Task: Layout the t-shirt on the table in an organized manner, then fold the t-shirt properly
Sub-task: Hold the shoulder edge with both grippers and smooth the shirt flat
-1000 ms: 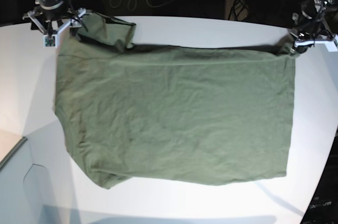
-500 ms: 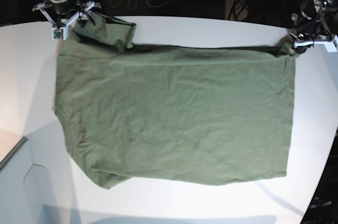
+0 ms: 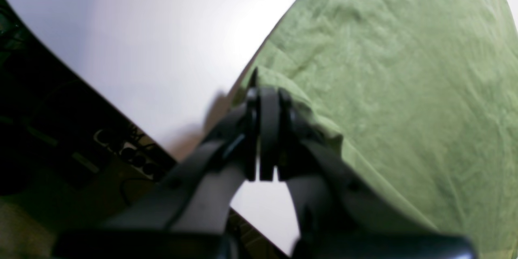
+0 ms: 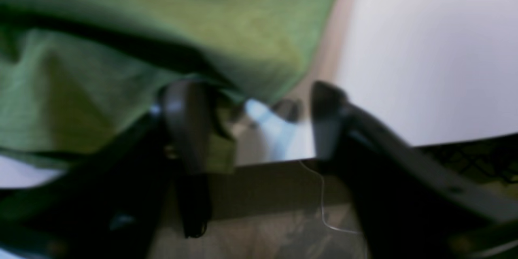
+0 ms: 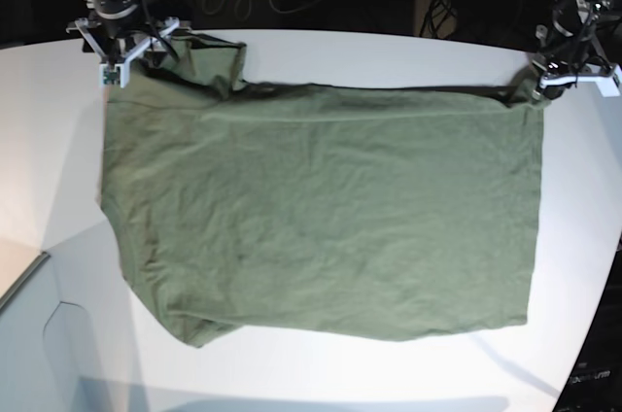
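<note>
The dark olive-green cotton t-shirt (image 5: 321,208) lies spread nearly flat across the middle of the wide white worktop (image 5: 389,57), its far-right corner pinched in the left gripper (image 3: 263,101), jaws clamped tight on the hem, prob. to anchor that edge while the other side gets sorted. At far left the right gripper (image 4: 251,125) sits w/ jaws parted astride the bunched sleeve, one finger (image 4: 186,121) against the cloth, nothing gripped yet; that sleeve is folded over, so layout isn't done.
</note>
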Controlling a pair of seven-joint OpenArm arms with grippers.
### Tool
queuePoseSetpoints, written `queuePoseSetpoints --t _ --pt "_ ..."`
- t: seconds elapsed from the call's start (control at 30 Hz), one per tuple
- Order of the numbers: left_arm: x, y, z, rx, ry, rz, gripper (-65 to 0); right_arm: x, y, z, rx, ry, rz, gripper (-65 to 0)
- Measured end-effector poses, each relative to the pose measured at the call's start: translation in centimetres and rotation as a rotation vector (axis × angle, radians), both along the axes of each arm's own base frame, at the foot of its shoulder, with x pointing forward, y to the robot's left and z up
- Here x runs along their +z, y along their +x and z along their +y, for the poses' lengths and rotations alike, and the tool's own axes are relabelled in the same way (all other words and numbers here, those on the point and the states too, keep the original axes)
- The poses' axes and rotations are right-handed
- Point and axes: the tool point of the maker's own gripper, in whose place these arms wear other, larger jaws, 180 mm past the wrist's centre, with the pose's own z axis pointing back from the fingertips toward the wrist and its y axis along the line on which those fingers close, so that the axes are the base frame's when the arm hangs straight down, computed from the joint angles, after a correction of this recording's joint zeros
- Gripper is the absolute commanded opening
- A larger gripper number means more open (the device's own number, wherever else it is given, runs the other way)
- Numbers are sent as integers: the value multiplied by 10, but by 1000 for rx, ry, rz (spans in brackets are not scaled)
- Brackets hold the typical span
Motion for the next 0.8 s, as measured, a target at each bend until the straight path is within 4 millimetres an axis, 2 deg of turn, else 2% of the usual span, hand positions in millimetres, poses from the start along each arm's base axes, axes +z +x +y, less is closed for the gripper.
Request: queuePoseSetpoints --t 0.13,0.17,0.33,0.43,0.53,0.63,0.7,0.8 --pt "0 0 0 0 0 0 -648 -2 -2 13 32 17 7 -622" --pt "0 0 0 0 0 0 -648 -3 -4 15 38 20 8 -650" --pt "1 0 1 -1 0 -1 -648 -1 -13 14 39 10 32 -650" --pt "2 0 1 -1 3 -4 -648 11 -25 6 45 -30 49 -650" --pt "8 -1 2 -5 8 -10 -648 35 -17 0 54 -68 -8 -650" --pt "31 -1 13 13 54 -59 -648 55 -7 -2 60 -90 -71 -650" --pt "40 2 15 8 73 -78 -648 60 -8 -4 60 -101 -73 -650" --pt "44 3 14 5 70 -85 -648 64 -9 -7 59 -114 -75 -650"
